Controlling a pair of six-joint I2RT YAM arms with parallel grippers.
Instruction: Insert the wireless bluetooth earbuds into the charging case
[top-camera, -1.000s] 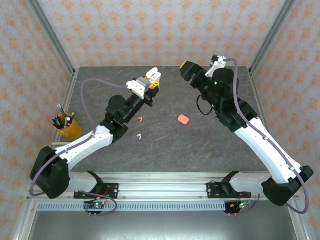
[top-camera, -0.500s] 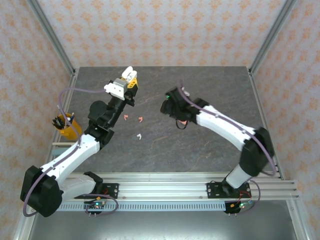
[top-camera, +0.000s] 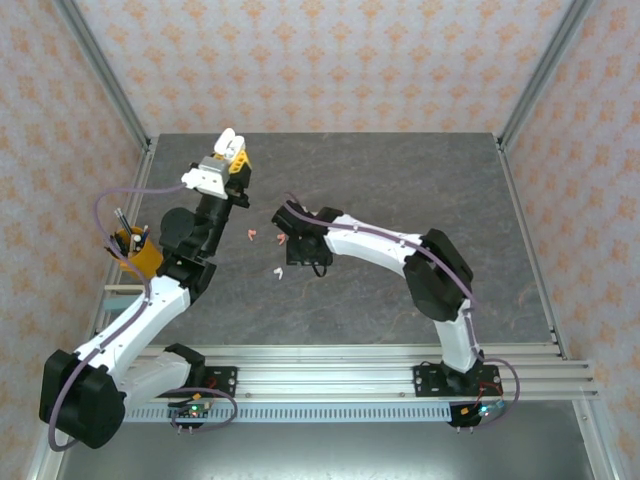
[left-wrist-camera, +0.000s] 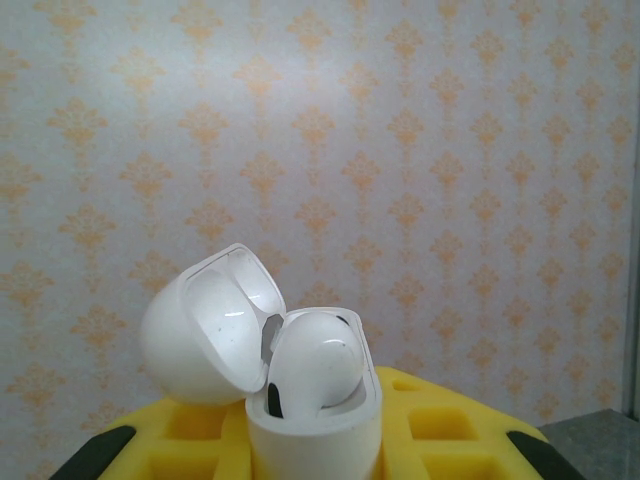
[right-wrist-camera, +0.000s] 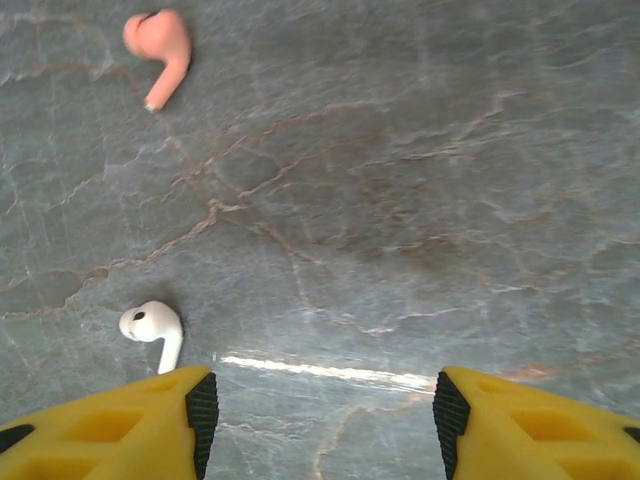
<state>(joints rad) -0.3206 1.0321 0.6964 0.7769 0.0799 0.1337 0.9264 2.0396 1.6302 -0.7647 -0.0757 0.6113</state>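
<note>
Two containers show from the top external camera. A yellow cup (top-camera: 141, 259) holding pens stands at the left edge of the desk (top-camera: 400, 180). A white charging case (top-camera: 230, 141), lid open, is held well above the desk in the left gripper (top-camera: 226, 160). Loose on the desk between the arms lie one pink earbud (top-camera: 253, 235), another just beside the right wrist (top-camera: 281, 240), and a white earbud (top-camera: 277, 272) nearer the bases. The right gripper (top-camera: 298, 250) hangs low beside them, its fingers hidden under the wrist.

From the left wrist, the left gripper (left-wrist-camera: 315, 450) is clamped on the body of the charging case (left-wrist-camera: 315, 425). The lid (left-wrist-camera: 205, 340) is tipped back to the left, and a docked earbud (left-wrist-camera: 312, 368), white, sits in the case.

From the right wrist, the right gripper (right-wrist-camera: 325, 425) stands wide apart with nothing between its fingers. The white earbud (right-wrist-camera: 153, 328) lies on the desk (right-wrist-camera: 420, 180) just beside the left-hand finger. A pink earbud (right-wrist-camera: 160, 40) lies farther off, at the upper left.
</note>
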